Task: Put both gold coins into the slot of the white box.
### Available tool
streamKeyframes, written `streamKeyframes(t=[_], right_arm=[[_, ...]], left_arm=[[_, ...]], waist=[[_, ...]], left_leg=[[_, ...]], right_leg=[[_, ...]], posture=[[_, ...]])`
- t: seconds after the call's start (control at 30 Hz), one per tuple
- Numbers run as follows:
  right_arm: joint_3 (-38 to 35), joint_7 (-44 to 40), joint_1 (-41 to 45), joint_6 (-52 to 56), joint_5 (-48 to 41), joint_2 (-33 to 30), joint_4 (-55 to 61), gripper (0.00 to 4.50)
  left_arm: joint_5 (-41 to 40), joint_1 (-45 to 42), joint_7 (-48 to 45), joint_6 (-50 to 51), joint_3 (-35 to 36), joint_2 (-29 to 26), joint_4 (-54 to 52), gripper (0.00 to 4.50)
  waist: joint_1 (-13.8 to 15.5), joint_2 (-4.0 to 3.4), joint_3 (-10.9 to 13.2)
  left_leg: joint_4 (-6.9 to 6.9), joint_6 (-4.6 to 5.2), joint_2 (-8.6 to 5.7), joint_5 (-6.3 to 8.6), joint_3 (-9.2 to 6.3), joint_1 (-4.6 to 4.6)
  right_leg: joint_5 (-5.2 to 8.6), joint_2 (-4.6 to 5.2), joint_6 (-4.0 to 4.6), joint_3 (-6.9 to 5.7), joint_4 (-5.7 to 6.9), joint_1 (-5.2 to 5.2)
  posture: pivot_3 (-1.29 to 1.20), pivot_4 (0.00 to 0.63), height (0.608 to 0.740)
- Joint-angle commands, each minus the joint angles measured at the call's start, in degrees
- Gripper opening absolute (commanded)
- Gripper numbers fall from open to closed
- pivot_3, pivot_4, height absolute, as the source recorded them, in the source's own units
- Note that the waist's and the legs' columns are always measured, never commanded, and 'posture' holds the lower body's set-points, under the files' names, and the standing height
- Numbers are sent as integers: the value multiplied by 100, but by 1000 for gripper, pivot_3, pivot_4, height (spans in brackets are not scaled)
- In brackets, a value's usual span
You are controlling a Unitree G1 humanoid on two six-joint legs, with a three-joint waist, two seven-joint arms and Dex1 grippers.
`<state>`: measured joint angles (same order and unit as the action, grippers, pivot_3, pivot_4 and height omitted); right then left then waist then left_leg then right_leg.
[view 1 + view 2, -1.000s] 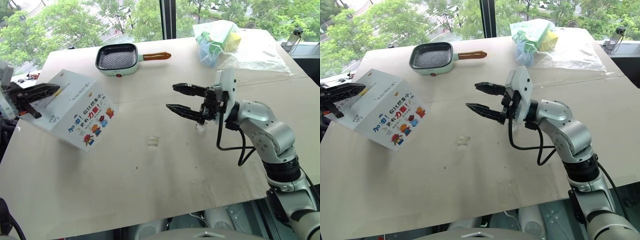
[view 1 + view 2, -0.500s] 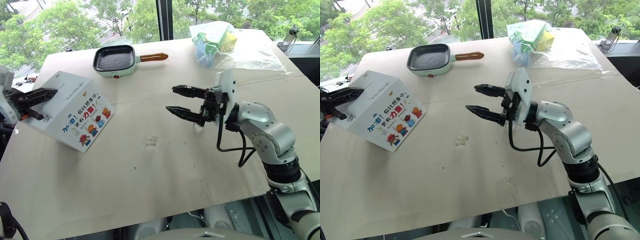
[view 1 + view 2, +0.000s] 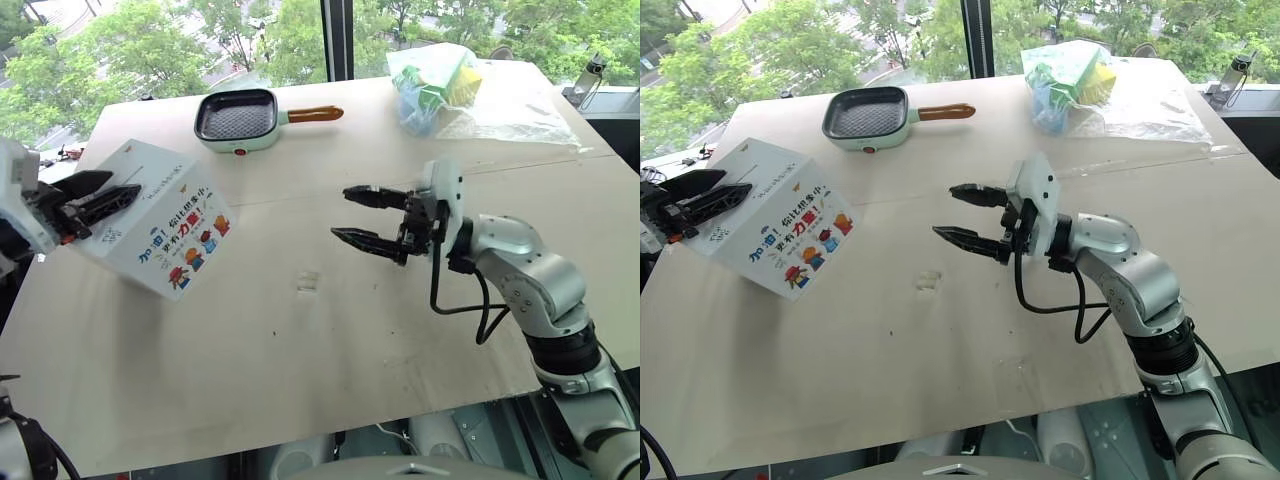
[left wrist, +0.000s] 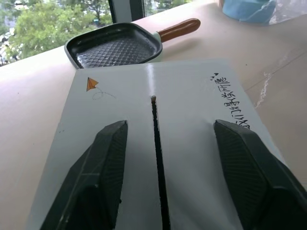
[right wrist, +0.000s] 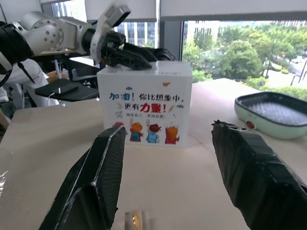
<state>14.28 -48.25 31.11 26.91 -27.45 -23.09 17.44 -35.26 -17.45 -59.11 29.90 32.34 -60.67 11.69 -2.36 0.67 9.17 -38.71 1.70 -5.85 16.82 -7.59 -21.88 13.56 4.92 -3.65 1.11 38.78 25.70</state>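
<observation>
While left tool (image 3: 98, 196) hovers released over white box (image 3: 165, 225), right tool (image 3: 362, 216) level, released, empty.

On my table (image 3: 330, 400): one white box (image 3: 160, 225) at nine o'clock, bearing one slot (image 4: 157, 158); one grill pan (image 3: 238, 118) at eleven; one clear bag of coloured items (image 3: 435, 85) at one. Near the centre, one small glinting piece (image 3: 307, 282), possibly a gold coin. My two grippers, left (image 3: 100, 197) and right (image 3: 362, 215).
</observation>
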Motion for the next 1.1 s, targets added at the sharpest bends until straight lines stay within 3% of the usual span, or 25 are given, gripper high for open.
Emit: streamKeyframes(t=[0.03,0.2,0.33,0.67,0.77,0.93,1.1], right_arm=[[385,-267,-17,-490,407,184,-544,3078],[996,-588,150,-1403,1174,626,-1793,3078],[1177,-714,283,-1717,1458,968,-2325,3078],[1198,-440,387,-2016,2101,1528,-3089,3078],[1146,-314,423,-2035,2254,1588,-3249,2390],[1083,-290,427,-2053,2355,1580,-3350,45],[848,-455,329,-1672,1859,1696,-2972,45]], left_arm=[[-982,162,-244,745,529,-91,-1371,2975],[-1494,1585,-707,1481,640,-138,-3401,2975],[-748,2834,-825,1292,597,-217,-4213,2975],[-224,3377,-415,1253,483,-50,-4724,2975],[-161,3458,-338,1264,419,-18,-4818,3045],[-309,3292,-112,1386,360,81,-4845,3045],[-819,3097,325,1689,263,540,-4873,3045]], waist=[[-3,13,0],[-101,6,3],[-123,4,5],[2,5,4],[-4,4,4],[-4,4,4],[-7,4,5]], left_leg=[[-1,0,0,0,0,-1],[0,0,1,0,7,4],[7,-1,5,0,6,12],[7,-11,8,-5,3,13],[7,-12,8,-5,3,13],[7,-14,10,-4,2,14],[7,-16,11,-5,2,14]], right_leg=[[0,0,0,-1,0,0],[0,-2,0,16,-2,1],[-1,-10,4,18,2,0],[-9,-16,17,10,-3,-5],[-9,-17,17,10,-2,-4],[-9,-22,18,10,-2,-4],[-11,-23,20,11,-3,-4]], posture=[[0,150,721],[0,150,721],[0,150,721],[0,150,721],[0,150,721],[0,150,721],[0,150,721]])
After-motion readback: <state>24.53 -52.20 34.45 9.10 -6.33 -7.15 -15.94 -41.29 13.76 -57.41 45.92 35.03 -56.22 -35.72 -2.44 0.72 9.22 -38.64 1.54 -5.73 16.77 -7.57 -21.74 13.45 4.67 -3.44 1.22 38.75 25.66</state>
